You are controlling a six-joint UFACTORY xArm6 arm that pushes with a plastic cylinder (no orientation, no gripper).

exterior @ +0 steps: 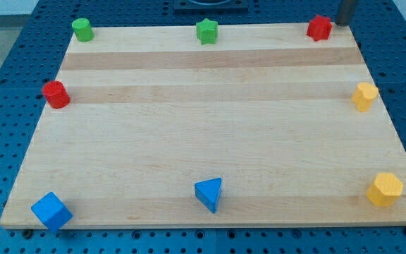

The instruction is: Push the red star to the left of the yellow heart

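- Landmark for these notes: the blue triangle block (209,193), sitting near the bottom edge of the wooden board (210,134), about mid-width.
- Blue cube (51,210): well to the view's left of the triangle, slightly lower, at the board's bottom-left corner.
- Yellow hexagon-like block (385,189): well to the triangle's right, about level with it, near the right edge.
- Yellow heart (364,96): up and right of the triangle, at the right edge; shape only roughly readable.
- Red cylinder (56,94): up and left of the triangle, on the left edge.
- Green cylinder (82,29): far up-left, top-left corner.
- Green star (206,31): straight above the triangle, at the top edge.
- Red star (319,27): far up-right of the triangle, top-right corner, well above the heart and slightly to its left.
- My tip (342,23): a dark rod entering at the view's top, ending just right of the red star; I cannot tell if they touch. It is a plain rod with nothing that opens or closes.
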